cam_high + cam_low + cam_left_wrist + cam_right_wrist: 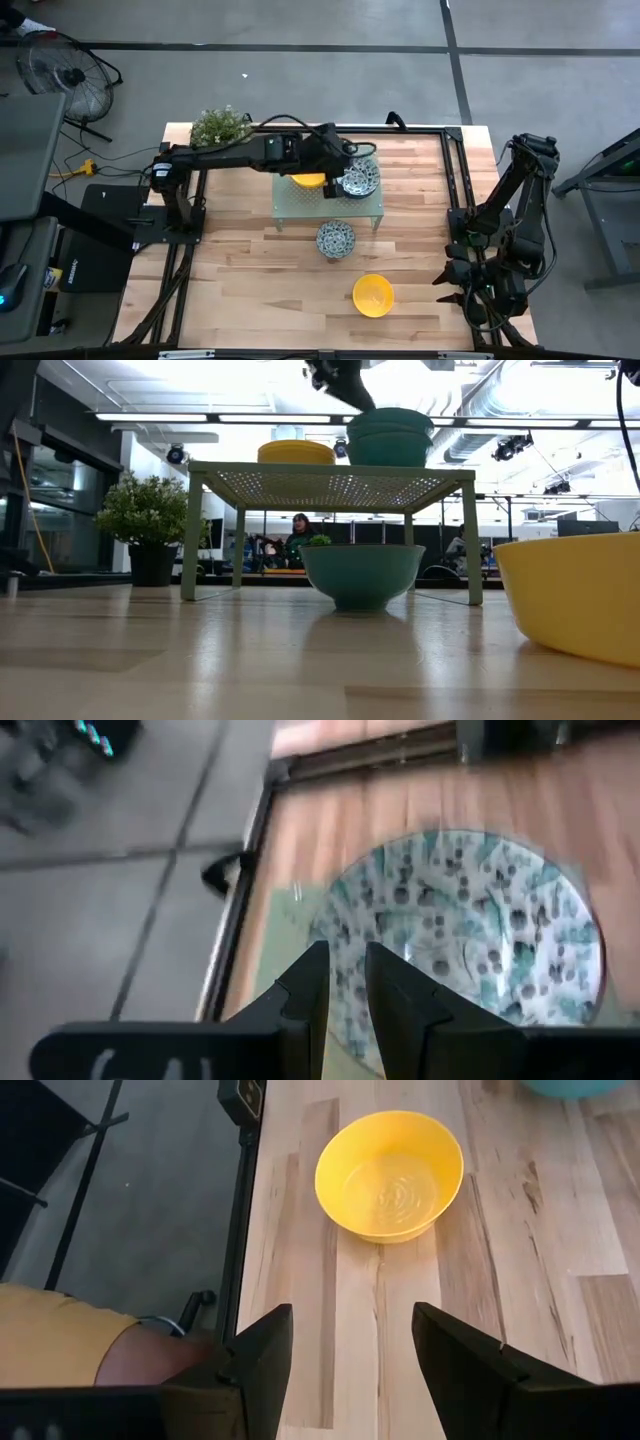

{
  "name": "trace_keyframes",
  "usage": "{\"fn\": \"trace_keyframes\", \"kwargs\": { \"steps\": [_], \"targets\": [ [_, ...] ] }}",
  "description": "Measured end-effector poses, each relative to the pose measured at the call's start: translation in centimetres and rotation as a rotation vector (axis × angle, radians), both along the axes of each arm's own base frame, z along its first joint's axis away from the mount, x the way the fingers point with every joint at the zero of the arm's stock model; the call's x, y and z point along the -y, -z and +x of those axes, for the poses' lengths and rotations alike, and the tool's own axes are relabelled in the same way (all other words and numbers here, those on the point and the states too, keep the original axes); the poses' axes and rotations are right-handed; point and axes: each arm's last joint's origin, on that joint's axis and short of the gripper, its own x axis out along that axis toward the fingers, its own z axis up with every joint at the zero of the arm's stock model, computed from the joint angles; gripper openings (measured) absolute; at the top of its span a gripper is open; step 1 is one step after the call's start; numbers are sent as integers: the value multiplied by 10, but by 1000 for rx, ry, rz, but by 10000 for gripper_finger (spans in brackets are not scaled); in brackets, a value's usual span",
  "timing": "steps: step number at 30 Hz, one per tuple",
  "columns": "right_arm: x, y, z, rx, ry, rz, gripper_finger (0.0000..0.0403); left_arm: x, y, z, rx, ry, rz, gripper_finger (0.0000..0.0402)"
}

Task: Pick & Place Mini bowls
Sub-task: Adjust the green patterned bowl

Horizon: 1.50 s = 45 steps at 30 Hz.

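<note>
Nearest the low camera, a yellow bowl [575, 592] fills the frame's right edge; the right wrist view shows it standing on the table [520, 1230] beyond the right gripper [352, 1342], whose fingers stand wide apart and empty at the high view's lower right. The left wrist view shows the left gripper [345, 982], fingers nearly together astride the rim of a patterned bowl [470, 935] on the pale green stand [300, 205], centre frame from above. Another patterned bowl [335, 238] sits below the stand, a second yellow bowl [308, 180] on it.
</note>
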Motion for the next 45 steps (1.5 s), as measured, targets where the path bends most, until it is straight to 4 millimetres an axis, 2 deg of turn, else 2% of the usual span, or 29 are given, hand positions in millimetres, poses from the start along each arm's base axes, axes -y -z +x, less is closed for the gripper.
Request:
{"fn": "trace_keyframes", "kwargs": {
  "steps": [3, 5, 8, 10, 14, 17, 25, 45],
  "targets": [
    [0, 0, 0, 1, 1, 1, 195, 2, 8, -13, 3, 46, -20, 65],
    [0, 0, 0, 10, 7, -2, 195, 3, 9, -8, 116, 69, -25, 65],
    [0, 0, 1, 18, 12, -7, 195, 5, 18, -23, 76, 81, -40, 65],
    [0, 0, 1, 18, 12, -7, 195, 5, 18, -20, 163, 89, -40, 65],
    [0, 0, 1, 18, 12, -7, 195, 6, 36, -23, 134, 97, -67, 65],
    [0, 0, 1, 18, 11, -7, 195, 6, 31, -23, 190, 105, -62, 65],
    [0, 0, 1, 16, 10, -6, 195, 6, 32, -23, 197, 111, -71, 65],
    [0, 0, 1, 13, 12, -2, 195, 6, 47, -20, 116, 71, -112, 65]
  ]
}}
